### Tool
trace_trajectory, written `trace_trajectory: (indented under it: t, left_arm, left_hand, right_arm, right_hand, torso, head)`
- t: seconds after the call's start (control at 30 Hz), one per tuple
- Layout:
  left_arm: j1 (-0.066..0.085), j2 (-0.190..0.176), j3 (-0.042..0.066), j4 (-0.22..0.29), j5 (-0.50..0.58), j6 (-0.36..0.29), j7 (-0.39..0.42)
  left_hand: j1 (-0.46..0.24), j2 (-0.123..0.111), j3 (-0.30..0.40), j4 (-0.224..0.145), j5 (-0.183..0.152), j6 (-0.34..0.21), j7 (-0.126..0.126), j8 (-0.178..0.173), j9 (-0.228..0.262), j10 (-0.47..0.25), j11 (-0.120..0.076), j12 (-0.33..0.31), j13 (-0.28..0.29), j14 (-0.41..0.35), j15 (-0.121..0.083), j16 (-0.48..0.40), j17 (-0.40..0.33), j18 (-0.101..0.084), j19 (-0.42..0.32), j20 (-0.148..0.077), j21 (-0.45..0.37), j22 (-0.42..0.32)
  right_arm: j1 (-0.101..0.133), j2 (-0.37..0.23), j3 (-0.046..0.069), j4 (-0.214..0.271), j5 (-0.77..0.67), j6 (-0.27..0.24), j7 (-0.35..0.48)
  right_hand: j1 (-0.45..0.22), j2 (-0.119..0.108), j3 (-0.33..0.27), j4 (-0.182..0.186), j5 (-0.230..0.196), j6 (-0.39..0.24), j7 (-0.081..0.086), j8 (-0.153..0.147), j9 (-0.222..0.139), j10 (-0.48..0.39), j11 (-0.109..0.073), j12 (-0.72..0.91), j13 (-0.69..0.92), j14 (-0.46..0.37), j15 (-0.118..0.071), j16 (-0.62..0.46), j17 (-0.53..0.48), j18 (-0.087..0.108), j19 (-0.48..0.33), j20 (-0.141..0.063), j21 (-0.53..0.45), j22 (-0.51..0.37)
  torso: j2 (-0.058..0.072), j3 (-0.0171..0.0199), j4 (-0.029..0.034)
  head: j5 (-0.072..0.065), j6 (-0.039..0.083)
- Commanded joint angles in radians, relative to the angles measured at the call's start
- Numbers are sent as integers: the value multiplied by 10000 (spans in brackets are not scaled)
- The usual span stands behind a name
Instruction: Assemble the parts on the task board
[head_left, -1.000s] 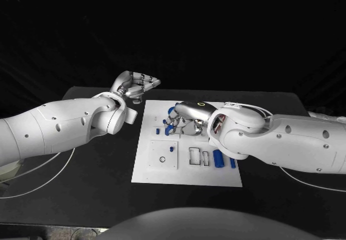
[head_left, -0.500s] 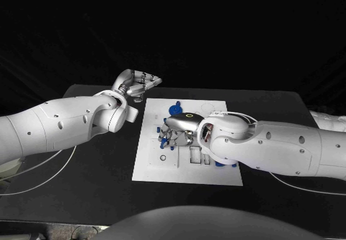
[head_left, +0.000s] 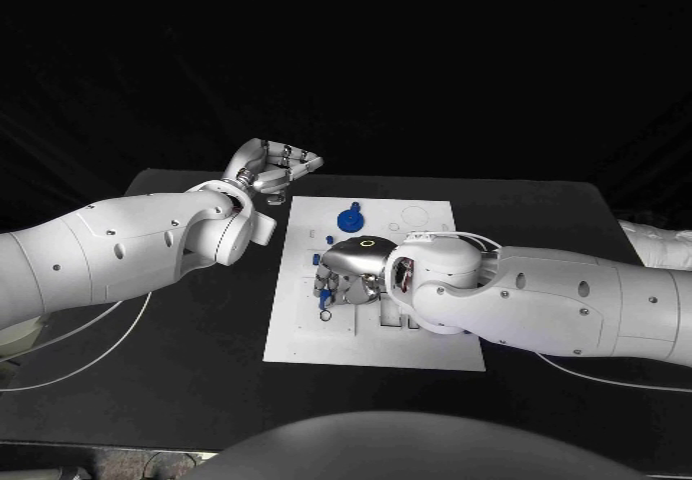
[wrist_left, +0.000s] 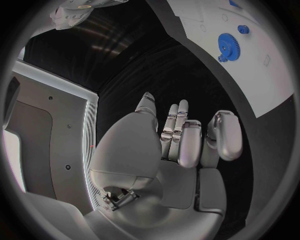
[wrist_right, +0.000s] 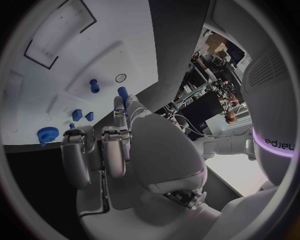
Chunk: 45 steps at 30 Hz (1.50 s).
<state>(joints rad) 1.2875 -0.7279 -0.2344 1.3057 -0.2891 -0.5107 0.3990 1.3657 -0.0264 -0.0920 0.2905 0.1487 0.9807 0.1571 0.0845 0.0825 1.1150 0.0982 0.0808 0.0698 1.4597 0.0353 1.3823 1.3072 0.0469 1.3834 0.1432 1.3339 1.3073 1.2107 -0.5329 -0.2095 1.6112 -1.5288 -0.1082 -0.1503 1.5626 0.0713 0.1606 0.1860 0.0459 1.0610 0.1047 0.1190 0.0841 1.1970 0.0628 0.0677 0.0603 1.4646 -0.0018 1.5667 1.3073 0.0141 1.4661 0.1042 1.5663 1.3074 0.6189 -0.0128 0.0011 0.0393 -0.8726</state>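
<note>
Head view has the black worktop (head_left: 188, 340) carrying the white task board (head_left: 368, 345), with the right hand (head_left: 343, 280) low over its middle. A short blue part (wrist_right: 123, 94) sits pinched at that hand's fingertips above the board's small round hole (wrist_right: 120, 78). Risk, as I judge it: the thin pinch lets the part tilt and jam at the hole's rim, or drop. The left hand (head_left: 274, 165) is raised beyond the board's far corner, fingers curled in on nothing. A blue gear (head_left: 349, 217) rests near the far edge.
</note>
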Motion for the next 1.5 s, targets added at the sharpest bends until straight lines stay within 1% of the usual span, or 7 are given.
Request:
trace_trajectory:
  t: [0.03,0.23,0.33,0.6,0.73,1.17,1.5]
  left_arm:
    - [4,-7,7,54,-60,142,43]
    - [6,-51,8,107,-65,119,42]
    - [6,-74,8,137,-66,106,42]
    - [8,-87,10,162,-66,104,47]
    - [8,-87,10,160,-66,107,50]
    - [8,-114,10,147,-67,95,55]
    - [8,-131,10,147,-67,93,53]
  left_hand:
    - [12,103,-58,-1,51,-65,23,-67,-11,-26,47,-52,8,-62,-13,-27,-3,121,-74,-2,-42,1713]
    - [12,103,-58,-1,51,-65,23,-67,-11,-26,47,-52,8,-62,-13,-27,-3,121,-74,-2,-42,1713]
    - [12,103,-58,-1,51,-65,23,-67,-11,-26,47,-52,8,-62,-13,-27,-3,121,-74,-2,-42,1713]
    - [31,111,-67,-1,65,-71,25,-69,-12,-34,49,-57,6,-63,-12,-30,-5,120,-71,-2,-44,1714]
    - [31,111,-67,-1,65,-71,25,-69,-12,-34,49,-57,6,-63,-12,-30,-5,120,-71,-2,-44,1714]
    - [31,111,-67,-1,65,-71,25,-69,-12,-34,49,-57,6,-63,-12,-30,-5,120,-71,-2,-44,1714]
    - [31,111,-67,-1,65,-71,25,-69,-12,-34,49,-57,6,-63,-12,-30,-5,120,-71,-2,-44,1714]
  right_arm:
    - [-32,52,2,-26,-415,314,155]
    - [-55,137,2,-74,-437,398,192]
    - [-73,200,2,-103,-442,430,207]
    - [-118,335,2,-174,-493,633,152]
    - [-133,345,2,-195,-590,827,67]
    - [-151,345,1,-258,-668,1140,-91]
    - [-155,348,1,-293,-689,1186,-105]
  right_hand:
    - [81,12,62,10,29,263,66,61,113,-7,45,-65,-7,1061,60,41,2635,-141,1047,57,45,2634]
    - [87,10,71,7,29,256,67,54,111,-21,46,-69,-7,1061,61,41,2635,-141,1047,61,45,2634]
    - [90,7,79,5,29,245,70,44,108,-39,50,-74,-8,1061,62,41,2635,-141,1047,65,45,2634]
    - [96,2,91,1,29,232,73,30,104,-64,53,-78,-8,1061,63,41,2635,-141,1047,70,45,2634]
    - [98,1,94,0,29,228,74,27,103,-72,53,-79,-8,1061,63,41,2635,-141,1047,72,45,2634]
    - [103,-3,106,-4,29,217,77,15,100,-97,55,-81,-9,1061,61,41,2635,-141,1047,75,45,2634]
    - [110,-4,114,-8,29,211,77,9,98,-110,54,-81,-8,1061,60,41,2635,-141,1047,77,45,2634]
  torso:
    - [5,-3,14]
    - [-3,-9,9]
    - [0,-7,14]
    - [-15,-7,2]
    - [-17,-5,4]
    - [-6,-2,6]
    - [-13,-6,6]
  head:
    - [-17,0]
    - [17,0]
    - [-18,0]
    - [-36,0]
    - [-51,0]
    - [-94,0]
    - [-132,0]
